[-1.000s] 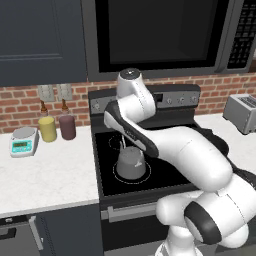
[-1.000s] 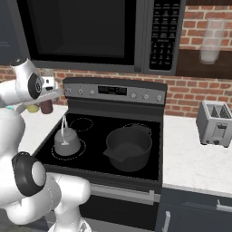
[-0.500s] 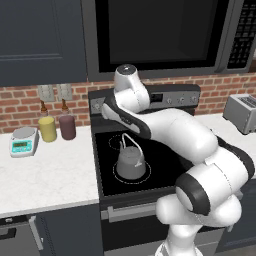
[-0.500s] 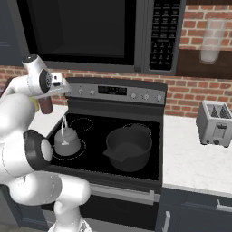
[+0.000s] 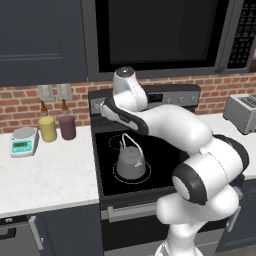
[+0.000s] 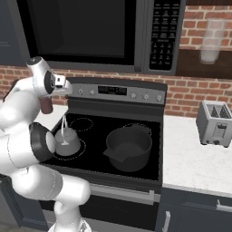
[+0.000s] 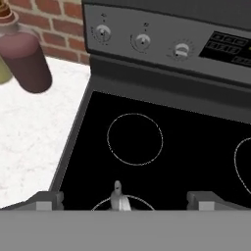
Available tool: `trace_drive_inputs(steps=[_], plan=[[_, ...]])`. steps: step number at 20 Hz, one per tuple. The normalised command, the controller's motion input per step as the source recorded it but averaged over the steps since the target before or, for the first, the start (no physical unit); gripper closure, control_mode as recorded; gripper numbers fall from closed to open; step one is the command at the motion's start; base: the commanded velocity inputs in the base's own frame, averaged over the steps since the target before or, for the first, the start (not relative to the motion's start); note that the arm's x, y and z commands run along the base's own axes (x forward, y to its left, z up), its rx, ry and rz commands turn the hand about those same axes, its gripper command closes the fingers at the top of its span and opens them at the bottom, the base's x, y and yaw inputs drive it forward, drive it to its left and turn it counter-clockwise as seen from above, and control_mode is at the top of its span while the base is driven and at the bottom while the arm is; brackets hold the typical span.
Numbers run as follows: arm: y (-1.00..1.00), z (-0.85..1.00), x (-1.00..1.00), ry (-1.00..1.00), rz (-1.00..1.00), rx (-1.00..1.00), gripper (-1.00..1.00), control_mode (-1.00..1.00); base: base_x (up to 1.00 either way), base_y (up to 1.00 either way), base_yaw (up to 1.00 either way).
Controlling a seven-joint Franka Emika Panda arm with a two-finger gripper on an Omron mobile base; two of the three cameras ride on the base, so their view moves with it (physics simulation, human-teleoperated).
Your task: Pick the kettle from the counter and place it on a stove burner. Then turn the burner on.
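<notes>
The small grey kettle [image 5: 131, 162] [image 6: 67, 142] stands upright on the front left stove burner [image 5: 116, 175], a dashed white ring in the black glass cooktop. My gripper [image 7: 125, 199] hangs above and just in front of it, apart from it, facing the control panel. Its fingertips [image 7: 49, 198] stand wide apart with nothing between them, so it is open. The kettle's handle top [image 7: 117, 192] shows just beyond them. Three knobs [image 7: 142, 41] sit ahead on the panel, past the rear left ring [image 7: 135, 138]. The white counter [image 5: 45, 175] lies left of the stove.
A wide black pot [image 6: 128, 147] sits on the front right burner. Yellow [image 5: 48, 128] and dark red [image 5: 67, 126] jars and a small scale [image 5: 22, 141] stand at the back of the left counter. A toaster [image 6: 215, 122] is on the right counter. A microwave hangs overhead.
My hand has risen off the kettle and moved back toward the control panel. The kettle has stayed on its burner ring and the gripper has stayed open.
</notes>
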Motion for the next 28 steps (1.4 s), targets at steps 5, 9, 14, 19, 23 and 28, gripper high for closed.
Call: trace_drive_inputs(steps=[5,9,14,19,23,28], plan=[[0.0,-0.03,0.21,-0.08,-0.1,0.0,-1.0,-1.0,0.0,0.0,0.0],[0.0,-0.06,0.22,-0.15,-0.07,0.0,-1.0,-1.0,0.0,0.0,0.0],[0.0,-0.01,0.28,-0.17,-0.03,0.0,-1.0,-1.0,0.0,0.0,0.0],[0.0,0.0,0.31,-0.16,-0.01,0.0,-1.0,-1.0,0.0,0.0,0.0],[0.03,0.0,0.32,-0.14,0.0,0.0,-1.0,-1.0,0.0,0.0,0.0],[0.09,0.0,0.25,-0.15,0.0,0.0,-1.0,-1.0,0.0,0.0,0.0]])
